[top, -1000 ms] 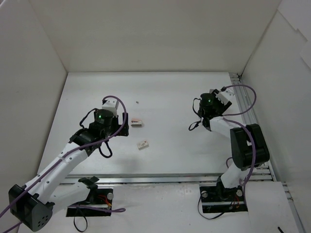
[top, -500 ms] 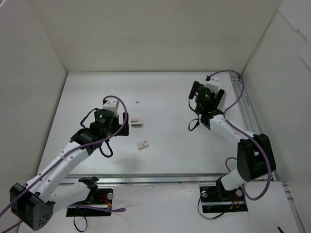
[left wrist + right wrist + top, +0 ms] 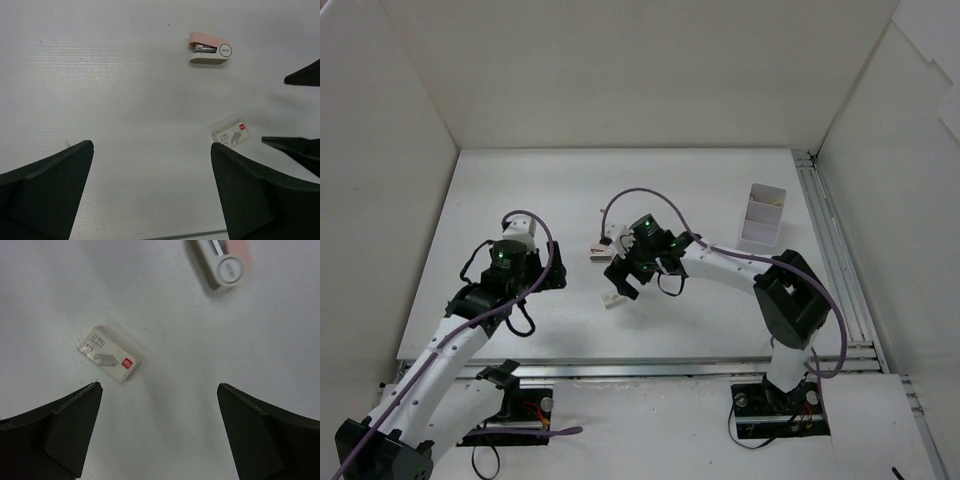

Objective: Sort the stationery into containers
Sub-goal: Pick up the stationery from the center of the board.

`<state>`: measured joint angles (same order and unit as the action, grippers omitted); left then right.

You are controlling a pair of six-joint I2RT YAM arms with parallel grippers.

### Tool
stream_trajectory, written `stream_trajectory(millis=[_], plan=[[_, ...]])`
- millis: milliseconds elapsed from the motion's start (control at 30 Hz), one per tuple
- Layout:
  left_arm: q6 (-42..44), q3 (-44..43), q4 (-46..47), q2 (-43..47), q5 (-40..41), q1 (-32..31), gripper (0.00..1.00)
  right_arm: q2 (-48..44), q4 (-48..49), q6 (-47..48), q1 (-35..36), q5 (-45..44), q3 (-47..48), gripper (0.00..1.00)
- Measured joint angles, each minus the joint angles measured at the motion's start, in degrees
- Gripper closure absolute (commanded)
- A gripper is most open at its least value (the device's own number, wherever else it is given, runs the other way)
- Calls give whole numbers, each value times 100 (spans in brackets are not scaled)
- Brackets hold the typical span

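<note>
My right gripper hangs spread and empty over the red-labelled box, left of centre: light, stiff, probably slick, so I'd pinch its long sides. The left gripper gapes too. Beyond lies the pink stapler. Upper right overhead stands the white bin, contents unreadable.
</note>
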<state>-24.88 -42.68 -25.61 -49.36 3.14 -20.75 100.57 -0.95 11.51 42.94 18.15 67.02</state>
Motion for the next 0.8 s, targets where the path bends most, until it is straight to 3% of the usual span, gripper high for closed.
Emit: stream_trajectory(millis=[333, 800], plan=[[-70, 157, -76, 295, -140, 0, 0, 756, -748, 1235, 533, 131, 208, 2], [-87, 157, -116, 262, -164, 0, 0, 1222, -695, 1709, 820, -232, 710, 2]])
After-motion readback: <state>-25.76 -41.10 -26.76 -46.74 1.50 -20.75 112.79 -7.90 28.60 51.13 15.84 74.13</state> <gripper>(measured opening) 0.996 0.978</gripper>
